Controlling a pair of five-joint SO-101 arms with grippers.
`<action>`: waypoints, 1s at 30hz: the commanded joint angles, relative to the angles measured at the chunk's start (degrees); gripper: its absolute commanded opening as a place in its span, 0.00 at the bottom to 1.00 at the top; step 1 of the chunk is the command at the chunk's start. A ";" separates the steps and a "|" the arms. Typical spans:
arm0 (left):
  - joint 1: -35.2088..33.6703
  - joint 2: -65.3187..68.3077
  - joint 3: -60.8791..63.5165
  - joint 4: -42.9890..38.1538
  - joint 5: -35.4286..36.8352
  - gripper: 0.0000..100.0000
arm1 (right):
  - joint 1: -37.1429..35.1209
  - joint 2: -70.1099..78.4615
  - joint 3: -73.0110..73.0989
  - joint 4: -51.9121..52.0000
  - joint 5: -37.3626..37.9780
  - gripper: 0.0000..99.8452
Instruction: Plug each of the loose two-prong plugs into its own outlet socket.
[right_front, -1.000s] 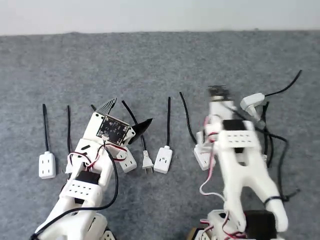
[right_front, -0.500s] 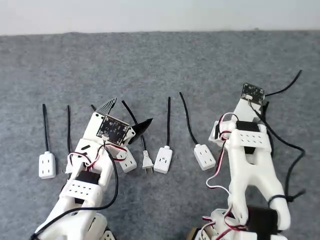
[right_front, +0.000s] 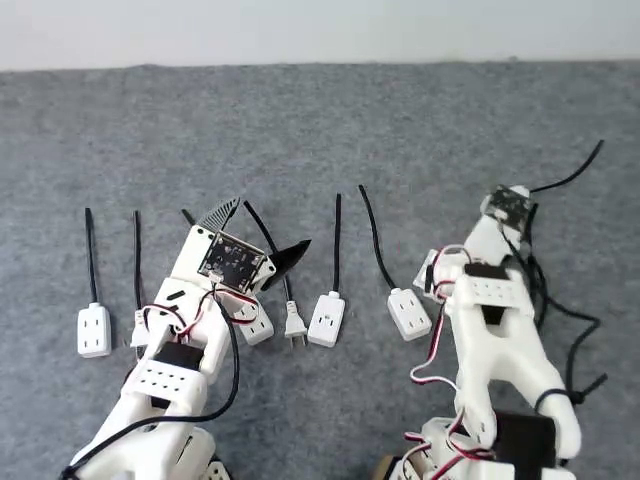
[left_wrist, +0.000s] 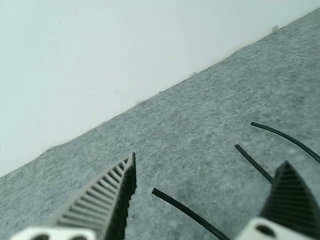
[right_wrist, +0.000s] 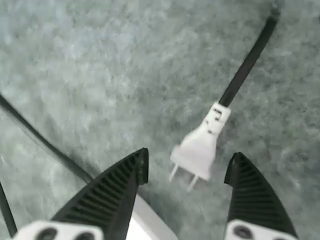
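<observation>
A white plug (right_wrist: 199, 149) lies on the table (right_wrist: 100, 60) between the spread fingers of the right pincer (right_wrist: 190, 153). Its prongs point toward the pincer's base, its cord runs out past the tips, and its long axis is slightly slanted. The high view shows a second plug (right_front: 294, 322) beside a socket (right_front: 326, 318), near the left pincer (right_front: 272, 220), which is also apart.

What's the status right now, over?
Left hand open, empty. Right hand open, over a loose plug. Plug lying unplugged. Black cable nearby.
</observation>
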 joint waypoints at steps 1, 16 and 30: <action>0.44 0.18 -0.84 -1.58 -0.70 0.41 | -0.40 -0.57 -0.09 -3.47 -0.70 0.26; 0.44 0.18 -0.84 -1.67 -0.62 0.41 | 2.77 -0.40 -0.62 -3.47 -17.41 0.25; 0.44 0.18 -0.66 -1.67 -0.70 0.41 | 2.42 0.13 -0.26 -3.03 -17.32 0.22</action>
